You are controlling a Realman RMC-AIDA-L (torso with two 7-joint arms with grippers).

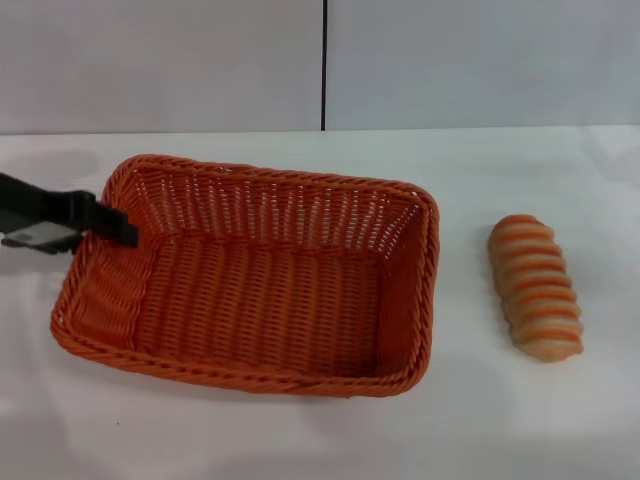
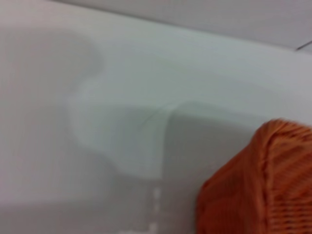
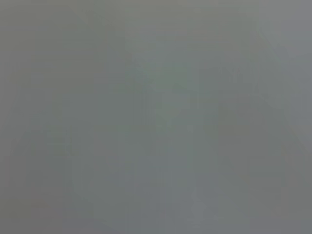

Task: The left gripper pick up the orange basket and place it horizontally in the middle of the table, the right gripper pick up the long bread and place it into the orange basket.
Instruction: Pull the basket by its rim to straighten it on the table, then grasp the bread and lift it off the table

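While the left gripper (image 1: 118, 228) meets the orange basket (image 1: 262, 278) rim — grip state unclear — long bread (image 1: 536, 287) well apart, rightward.

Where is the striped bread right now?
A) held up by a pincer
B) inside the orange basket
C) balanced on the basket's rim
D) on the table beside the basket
D: the long bread lies on the bare table, apart from the orange basket, with no pincer touching it.

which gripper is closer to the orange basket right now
Left. The left gripper is at the orange basket, at its left rim. The right gripper is out of sight in every view.
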